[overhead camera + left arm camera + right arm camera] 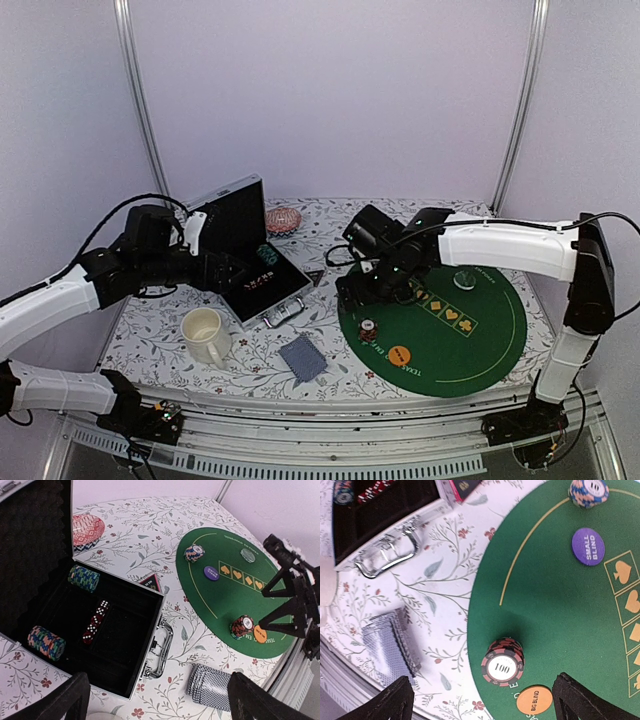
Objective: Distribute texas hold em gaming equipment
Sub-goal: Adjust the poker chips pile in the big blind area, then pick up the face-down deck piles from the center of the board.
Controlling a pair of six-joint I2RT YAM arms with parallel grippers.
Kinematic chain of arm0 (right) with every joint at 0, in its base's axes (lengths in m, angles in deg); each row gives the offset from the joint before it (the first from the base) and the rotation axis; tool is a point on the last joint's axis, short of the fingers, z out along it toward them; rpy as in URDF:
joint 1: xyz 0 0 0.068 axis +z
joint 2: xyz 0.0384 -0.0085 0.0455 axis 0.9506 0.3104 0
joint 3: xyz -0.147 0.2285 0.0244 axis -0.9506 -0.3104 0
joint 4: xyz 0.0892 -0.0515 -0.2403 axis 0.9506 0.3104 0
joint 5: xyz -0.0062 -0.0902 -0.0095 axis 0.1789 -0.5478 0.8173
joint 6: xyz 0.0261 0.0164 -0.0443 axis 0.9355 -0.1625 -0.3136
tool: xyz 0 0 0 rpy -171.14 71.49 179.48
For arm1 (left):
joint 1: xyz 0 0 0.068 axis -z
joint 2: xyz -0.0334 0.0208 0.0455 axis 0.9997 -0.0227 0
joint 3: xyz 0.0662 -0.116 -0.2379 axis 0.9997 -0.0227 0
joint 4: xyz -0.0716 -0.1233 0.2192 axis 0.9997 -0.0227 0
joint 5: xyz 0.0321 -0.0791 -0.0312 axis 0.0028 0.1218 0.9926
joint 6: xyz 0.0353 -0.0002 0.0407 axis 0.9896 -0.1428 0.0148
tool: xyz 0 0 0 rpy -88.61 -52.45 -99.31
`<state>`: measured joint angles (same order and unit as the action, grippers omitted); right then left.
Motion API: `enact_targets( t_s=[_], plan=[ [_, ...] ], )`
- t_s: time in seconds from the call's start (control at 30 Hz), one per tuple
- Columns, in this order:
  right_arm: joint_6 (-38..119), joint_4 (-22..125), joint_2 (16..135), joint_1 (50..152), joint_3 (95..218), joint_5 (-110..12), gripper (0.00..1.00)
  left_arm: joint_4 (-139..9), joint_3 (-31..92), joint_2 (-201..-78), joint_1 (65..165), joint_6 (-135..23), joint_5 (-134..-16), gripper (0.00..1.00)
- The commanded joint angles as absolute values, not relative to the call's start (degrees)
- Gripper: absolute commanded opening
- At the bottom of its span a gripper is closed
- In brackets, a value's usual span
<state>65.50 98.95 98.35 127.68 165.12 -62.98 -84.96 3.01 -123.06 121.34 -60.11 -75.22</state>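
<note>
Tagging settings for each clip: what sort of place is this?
Likely a robot lab booth, not a card room: plain pale walls with metal poles, a floral-cloth table, a green poker mat.

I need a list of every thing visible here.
mat: one, green, table's right side
case: one, black and silver, open, left of mat
green chip stack: one, in case
multicoloured chip stack: one, in case
dice: one row, red, in case between those stacks
red-black chip stack: one, mat's near edge
blue-orange chip stack: one, on mat
purple disc: one, on mat
orange disc: one, beside red-black stack
clear disc: one, mat's far side
triangle marker: one, black-red, between case and mat
card deck: one, grey-blue, right of mug
mug: one, cream, in front of case
round object: one, pink patterned, behind case
left gripper: open, above case
right gripper: open, above mat
</note>
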Motion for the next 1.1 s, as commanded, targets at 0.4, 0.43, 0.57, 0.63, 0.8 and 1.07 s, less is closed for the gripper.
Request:
enact_targets(
  t_s=[0.4,0.43,0.57,0.63,0.8,1.07],
  plan=[
    [57.61,80.01,75.44,121.05,146.25,-54.53,0.99,-82.3,10.42,-123.83,124.49,-38.72,-44.93,0.98],
    [57.37,79.4,74.27,120.32,145.1,-54.13,0.99,-82.75,10.68,-124.15,125.65,-34.63,-42.73,0.98],
    [55.31,77.26,70.12,117.85,141.39,-52.42,0.99,-87.89,12.47,-127.11,132.47,-14.02,-39.59,0.98],
    [54.25,77.09,68.39,116.85,139.96,-52.32,0.99,-90.38,14.46,-130.27,134.26,-6.3,-40.33,0.98],
    [52.45,73.57,65.52,114.66,135.63,-48.27,0.99,-104.73,24.31,-144.18,136.66,7.15,-44.54,0.98],
    [50.3,71.24,66.76,114.07,133.01,-46.18,0.99,-117.64,30.84,-159.76,141.18,15.43,-60.63,0.98]
  ],
)
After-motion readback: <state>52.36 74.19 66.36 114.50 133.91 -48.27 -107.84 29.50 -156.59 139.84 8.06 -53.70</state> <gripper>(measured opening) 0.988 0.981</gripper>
